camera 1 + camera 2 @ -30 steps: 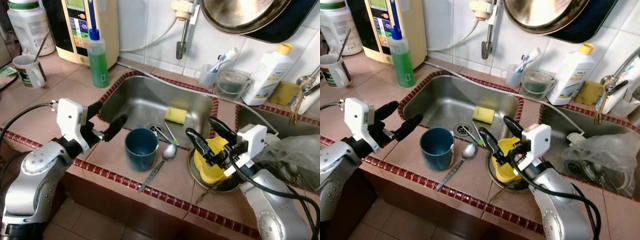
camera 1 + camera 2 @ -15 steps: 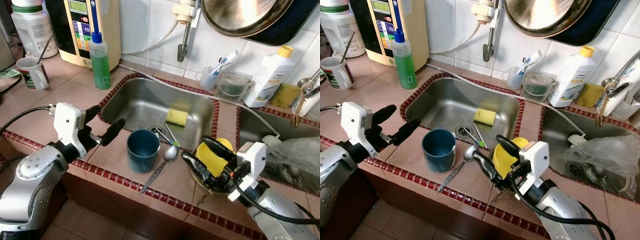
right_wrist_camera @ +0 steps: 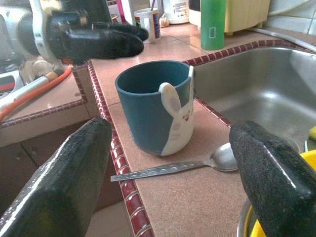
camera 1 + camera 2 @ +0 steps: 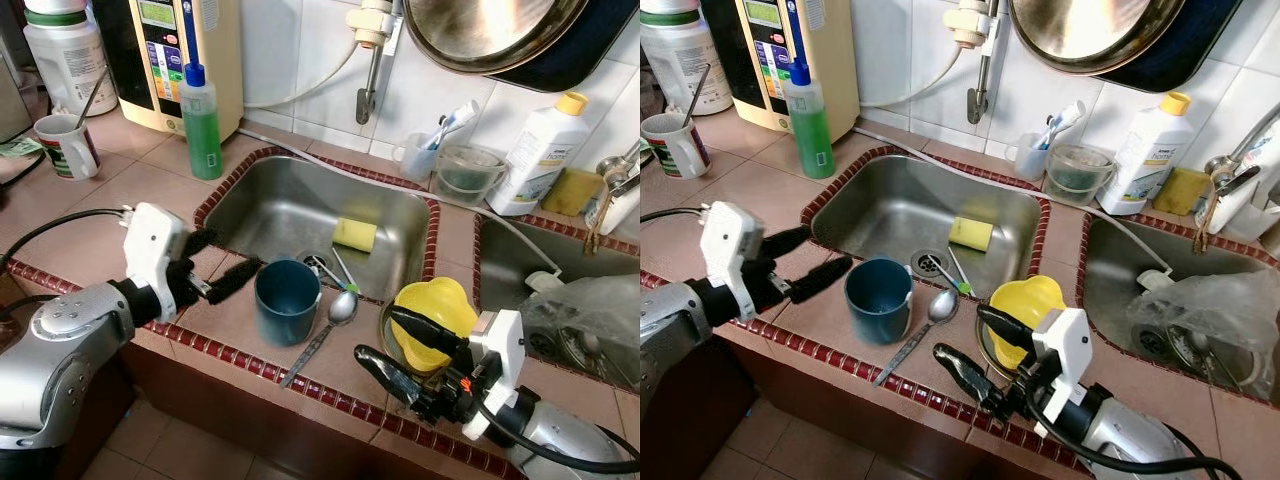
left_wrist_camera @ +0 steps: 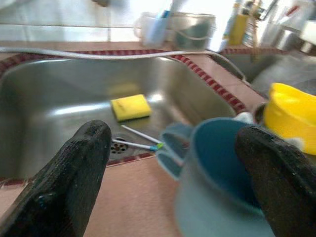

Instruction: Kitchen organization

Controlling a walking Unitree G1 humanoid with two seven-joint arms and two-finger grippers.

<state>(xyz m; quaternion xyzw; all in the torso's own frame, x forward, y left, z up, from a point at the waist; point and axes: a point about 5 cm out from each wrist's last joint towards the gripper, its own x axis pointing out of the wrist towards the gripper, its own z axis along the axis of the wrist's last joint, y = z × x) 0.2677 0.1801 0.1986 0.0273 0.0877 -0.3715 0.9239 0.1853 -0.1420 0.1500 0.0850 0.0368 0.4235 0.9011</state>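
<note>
White tiled wall (image 4: 290,60); pink tiled counter (image 4: 110,205) with dark red edge trim (image 4: 240,362); tiled floor (image 4: 160,445) below

The tiled bench (image 4: 120,200) carries a blue cup (image 4: 287,300) beside a spoon (image 4: 322,328) on the front ledge — a yellow bowl (image 4: 435,320) sits further right. At the back stand a green bottle (image 4: 201,122), a white mug (image 4: 66,145) and a white bottle (image 4: 538,153).

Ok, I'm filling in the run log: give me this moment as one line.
left gripper: open, beside blue cup | right gripper: open, near yellow bowl | spoon: on counter | sponge: in sink
</note>
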